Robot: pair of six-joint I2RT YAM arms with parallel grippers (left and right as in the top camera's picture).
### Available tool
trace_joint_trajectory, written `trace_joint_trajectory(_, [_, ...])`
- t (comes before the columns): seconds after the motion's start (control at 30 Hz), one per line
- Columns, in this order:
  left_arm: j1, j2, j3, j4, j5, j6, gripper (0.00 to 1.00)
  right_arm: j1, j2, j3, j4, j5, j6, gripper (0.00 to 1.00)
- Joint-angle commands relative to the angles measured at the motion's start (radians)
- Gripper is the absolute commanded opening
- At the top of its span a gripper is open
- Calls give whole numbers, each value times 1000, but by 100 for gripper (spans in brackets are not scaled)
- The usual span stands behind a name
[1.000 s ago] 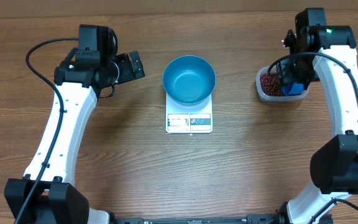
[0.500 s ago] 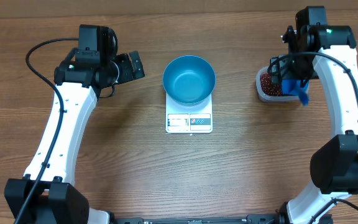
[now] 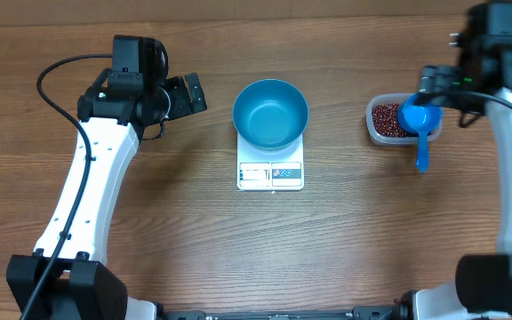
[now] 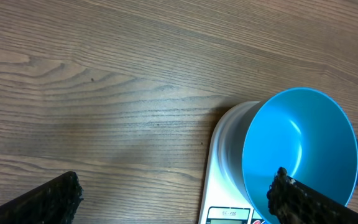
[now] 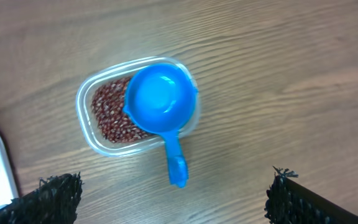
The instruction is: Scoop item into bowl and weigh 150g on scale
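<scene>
Since a second ago the right gripper (image 5: 174, 200) is standing clear of the tub it was dipping into, with the arm now sitting nearer the upper right corner of the overhead view, and the blue scoop (image 3: 419, 118) it was carrying is lying free. In the wrist view its jaws are gaping wide apart at the lower corners of the frame, gripping nothing; from overhead the fingers are hard to pick out against the arm, so their exact spot there is uncertain. Just above them in that wrist view the scoop is resting cup-up across the right end of the clear tub (image 5: 82, 106), its handle hanging over the rim toward the bottom of the frame. The beans (image 5: 107, 112) are filling the tub's left part, at the right side of the wooden table (image 3: 149, 222). Left of that, at the centre of the overhead frame, the blue bowl (image 3: 270, 113) is sitting on the white scale (image 3: 270, 175), display edge toward the bottom. Farther left, the left gripper (image 3: 188, 93) is hanging with its jaws spread wide and pointing toward the bowl.
</scene>
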Motion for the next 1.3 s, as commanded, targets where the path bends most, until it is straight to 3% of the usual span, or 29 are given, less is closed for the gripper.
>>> trace_joint_trajectory(0.0, [2, -13, 18, 1, -11, 26, 100, -69, -10, -3, 4, -104, 42, 97])
trace_joint_trajectory(0.27, [2, -13, 18, 1, -11, 26, 100, -236, -10, -248, 112, -322, 41, 97])
trace_joint_trajectory(0.6, [2, -13, 18, 1, -11, 26, 100, -392, -10, -678, 431, -798, -20, 93])
trace_joint_trajectory(0.87, [2, -13, 18, 1, -11, 26, 100, -500, -10, -918, 715, -1013, -80, 84])
trace_joint_trajectory(1.03, [2, -13, 18, 1, -11, 26, 100, -520, -10, -991, 834, -1062, -79, 55])
trace_joint_trajectory(1.1, [2, -13, 18, 1, -11, 26, 100, -510, -10, -1032, 895, -1121, -79, 50])
trace_joint_trajectory(1.27, [2, -13, 18, 1, -11, 26, 100, -505, -10, -1122, 1067, -1190, -67, 51])
